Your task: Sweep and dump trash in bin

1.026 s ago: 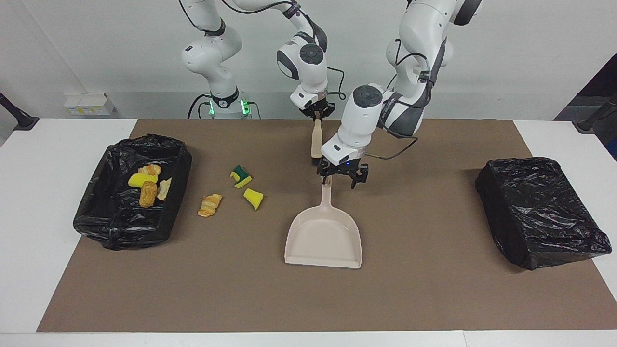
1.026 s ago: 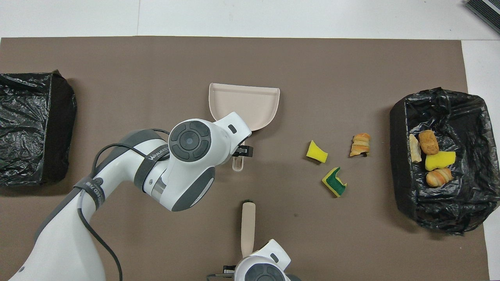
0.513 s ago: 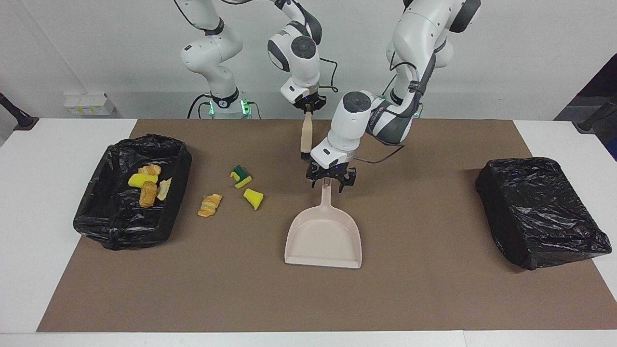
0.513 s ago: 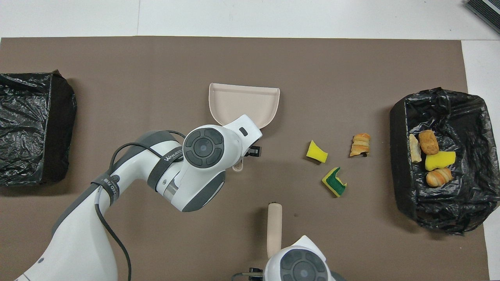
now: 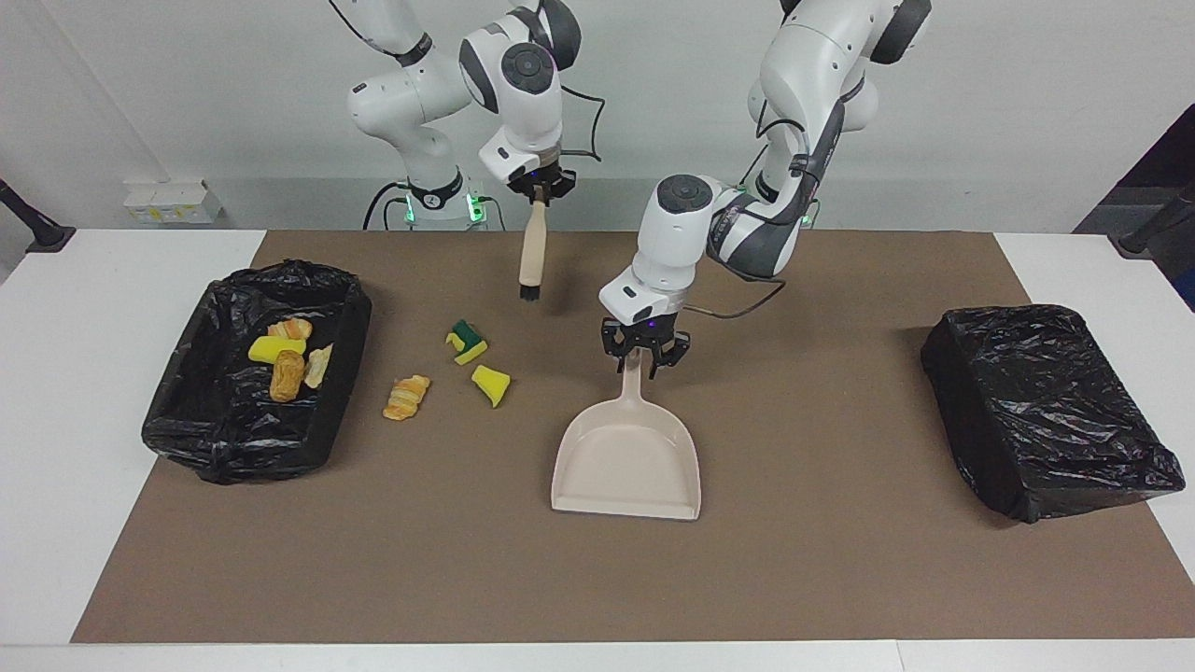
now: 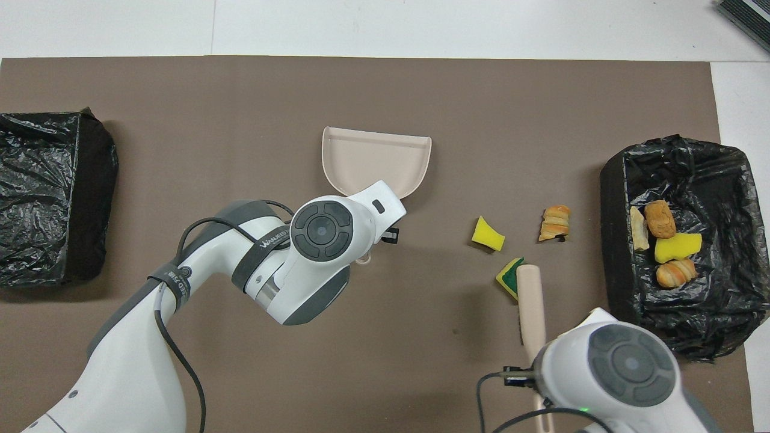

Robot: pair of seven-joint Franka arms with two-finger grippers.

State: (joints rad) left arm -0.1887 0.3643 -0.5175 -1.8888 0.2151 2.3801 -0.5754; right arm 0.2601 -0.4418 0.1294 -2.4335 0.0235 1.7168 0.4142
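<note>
With right pincer (image 5: 536, 193) clenched on brush (image 5: 530, 259), left pincer (image 5: 639, 357) closing on dustpan (image 5: 627, 457) handle; next: set pan by scraps (image 5: 406, 398), at its 9 o'clock.

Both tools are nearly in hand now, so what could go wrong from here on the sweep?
The left gripper is closing on only the tip of the dustpan handle, so the pan may pivot or slip when lifted. The brush hangs from the right gripper by its handle end; a hard stroke might scatter the three loose scraps past the pan rather than in.
</note>
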